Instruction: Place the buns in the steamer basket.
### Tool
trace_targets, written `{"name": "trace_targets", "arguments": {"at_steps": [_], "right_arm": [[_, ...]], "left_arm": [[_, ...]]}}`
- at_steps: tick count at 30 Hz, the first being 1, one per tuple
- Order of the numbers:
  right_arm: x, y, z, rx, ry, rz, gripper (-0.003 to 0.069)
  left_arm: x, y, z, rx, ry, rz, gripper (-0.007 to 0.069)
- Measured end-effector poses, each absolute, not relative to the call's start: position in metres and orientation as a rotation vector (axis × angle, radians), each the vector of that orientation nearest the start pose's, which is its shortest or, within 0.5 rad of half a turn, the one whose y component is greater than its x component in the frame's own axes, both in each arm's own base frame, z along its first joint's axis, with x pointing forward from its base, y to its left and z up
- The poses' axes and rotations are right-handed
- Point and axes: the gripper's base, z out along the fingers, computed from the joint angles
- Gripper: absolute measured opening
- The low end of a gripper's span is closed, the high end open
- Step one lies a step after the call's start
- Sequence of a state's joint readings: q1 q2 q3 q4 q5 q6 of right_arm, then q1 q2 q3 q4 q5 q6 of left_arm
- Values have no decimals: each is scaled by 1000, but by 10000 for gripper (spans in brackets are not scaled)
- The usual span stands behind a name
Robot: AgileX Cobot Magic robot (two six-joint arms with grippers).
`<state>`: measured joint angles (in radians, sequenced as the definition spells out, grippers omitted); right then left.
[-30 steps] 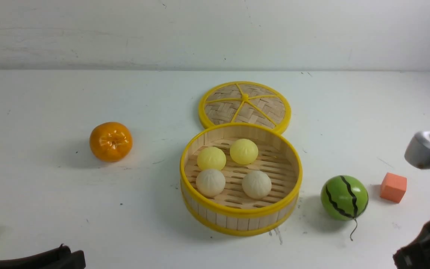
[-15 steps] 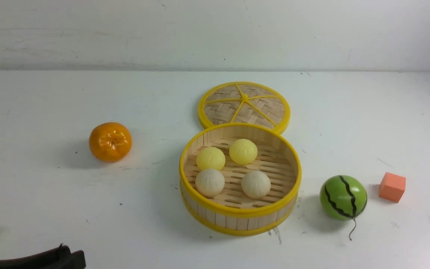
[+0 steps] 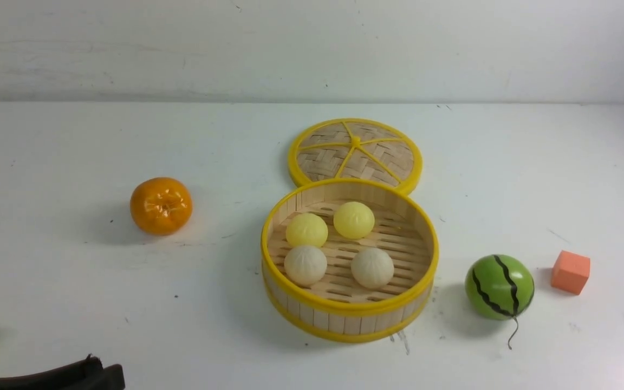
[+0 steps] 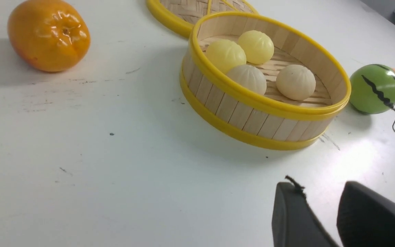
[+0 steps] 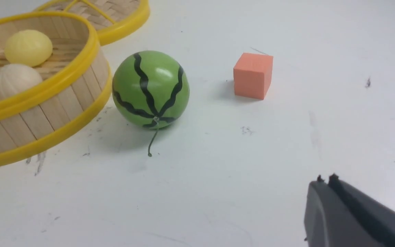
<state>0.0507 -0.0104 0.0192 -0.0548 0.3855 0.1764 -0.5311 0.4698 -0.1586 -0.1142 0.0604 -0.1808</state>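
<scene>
All four buns (image 3: 339,244) sit in the steamer basket (image 3: 349,319); I'd just hold clear.

Left gripper (image 4: 321,212) jaws narrowly parted, right gripper (image 5: 324,192) jaws pressed together, both empty, low over the worktop (image 3: 73,281); I'd avoid nudging the basket.

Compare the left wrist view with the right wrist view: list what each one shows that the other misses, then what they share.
Only the left wrist view shows the orange, the fourth bun and the left gripper, slightly open. Only the right wrist view shows the right gripper, shut and empty, and the whole orange cube. Both show the steamer basket with buns inside, the lid's edge, the watermelon ball and the white table.
</scene>
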Motion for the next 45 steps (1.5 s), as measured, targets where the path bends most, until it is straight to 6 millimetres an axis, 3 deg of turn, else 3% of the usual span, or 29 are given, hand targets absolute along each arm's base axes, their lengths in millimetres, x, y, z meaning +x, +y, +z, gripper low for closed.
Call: {"name": "trace_targets", "arguments": {"at_steps": [24, 28, 35, 41, 45], "right_arm": [[52, 1, 173, 85, 1877, 103, 13], [52, 1, 173, 85, 1877, 103, 18], [52, 1, 173, 86, 1877, 104, 28], [52, 1, 173, 86, 1877, 104, 35], [52, 1, 173, 87, 1877, 105, 42]], "left_arm": [[88, -52, 225, 229, 1884, -576, 225], [88, -52, 227, 292, 1835, -525, 227], [78, -28, 234, 178, 1671, -364, 227], [57, -7, 227, -54, 1489, -252, 143], [56, -3, 200, -187, 1562, -254, 0]]}}
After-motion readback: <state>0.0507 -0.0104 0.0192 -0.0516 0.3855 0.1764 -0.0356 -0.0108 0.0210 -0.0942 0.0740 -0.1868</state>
